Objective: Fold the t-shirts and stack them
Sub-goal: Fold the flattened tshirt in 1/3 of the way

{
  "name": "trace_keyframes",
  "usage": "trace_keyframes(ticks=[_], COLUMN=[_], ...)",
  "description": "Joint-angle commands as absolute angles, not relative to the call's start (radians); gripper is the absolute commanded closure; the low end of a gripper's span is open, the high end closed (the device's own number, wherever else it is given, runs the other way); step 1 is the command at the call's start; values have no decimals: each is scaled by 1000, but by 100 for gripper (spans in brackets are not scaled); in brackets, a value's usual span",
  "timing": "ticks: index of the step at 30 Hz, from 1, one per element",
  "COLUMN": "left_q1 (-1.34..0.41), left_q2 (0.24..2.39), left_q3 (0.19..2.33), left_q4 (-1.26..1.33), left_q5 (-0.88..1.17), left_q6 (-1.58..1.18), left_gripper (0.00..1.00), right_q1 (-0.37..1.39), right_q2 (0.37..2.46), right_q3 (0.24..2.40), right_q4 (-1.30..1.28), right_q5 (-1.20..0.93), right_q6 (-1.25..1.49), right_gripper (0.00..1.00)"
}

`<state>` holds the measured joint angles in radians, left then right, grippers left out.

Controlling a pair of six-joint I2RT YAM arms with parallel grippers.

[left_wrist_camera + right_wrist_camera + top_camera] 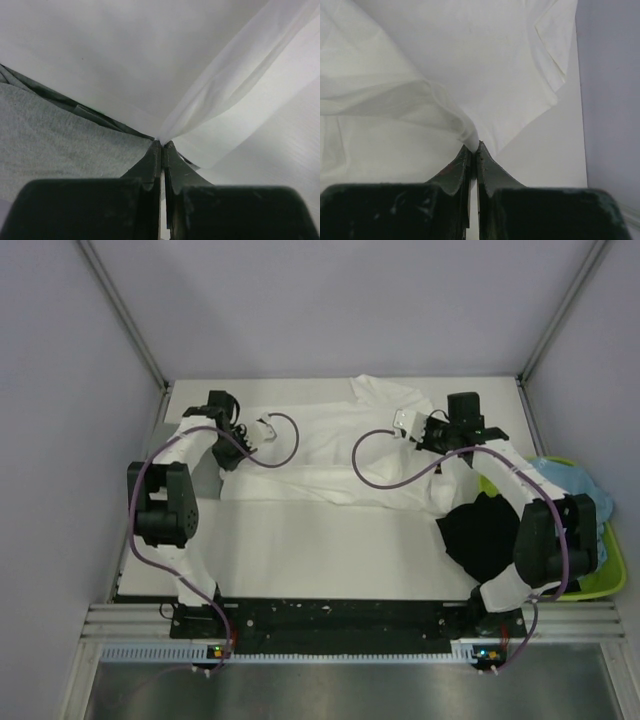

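Gripping the white t-shirt (330, 455) at two points, both arms reach out over the far half of the surface (300, 560). We see the left gripper (161, 145) with its fingers pressed together on a pinched fold of the white cloth, which fans out from the fingertips toward the upper right of the left wrist view. We see the right gripper (474, 148) closed in the same way on a gathered ridge of the same shirt, and one short sleeve (552, 55) lies flat beyond it near the surface's far edge. From above, the white t-shirt lies spread across the far part of the surface between the two arms. Its near edge runs roughly straight from left to right, and its upper right part is bunched. A grey t-shirt (50, 145) lies just left of the left gripper, and the white shirt's edge lies over it. A black t-shirt (478, 532) lies crumpled at the right of the surface, partly under the right arm. A light blue t-shirt (570, 480) rests in the lime-green tray (610, 580) at the far right, beside the black one.
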<state>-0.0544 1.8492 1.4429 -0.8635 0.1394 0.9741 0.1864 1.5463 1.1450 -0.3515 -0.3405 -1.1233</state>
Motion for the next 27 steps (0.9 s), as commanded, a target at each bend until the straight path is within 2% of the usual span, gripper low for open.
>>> trace_keyframes(ticks=[1,12,13,17,18,22,25,27], left_q1=[-67,-114,-115,-114,-114,-110,-115,-124], left_q2=[1867,1951,1960,1959,1959,1962,1913,1823], left_q3=[1500,1572,1578,1594,1604,1675,1695,1604], left_q4=[-839,-807,-810,-749,-703,-571,-650,-666], left_q5=[69,-90,-92,-104,-126,-224,-87,30], left_q6=[957,871,861,809,778,701,684,756], left_gripper=[100,100,98,59,53,39,35,34], right_q1=[167,129,129,127,129,129,129,129], right_q2=[1543,1621,1624,1646,1657,1736,1807,1853], right_q3=[1184,1269,1264,1275,1287,1341,1385,1419], right_q4=[-371,-371,-371,-373,-371,-325,-276,-256], right_q5=[-327,-382,-382,-396,-405,-422,-428,-423], right_q6=[-1187,-1223,-1232,-1239,-1238,-1180,-1114,-1060], right_gripper=[100,100,100,100,100,100,98,94])
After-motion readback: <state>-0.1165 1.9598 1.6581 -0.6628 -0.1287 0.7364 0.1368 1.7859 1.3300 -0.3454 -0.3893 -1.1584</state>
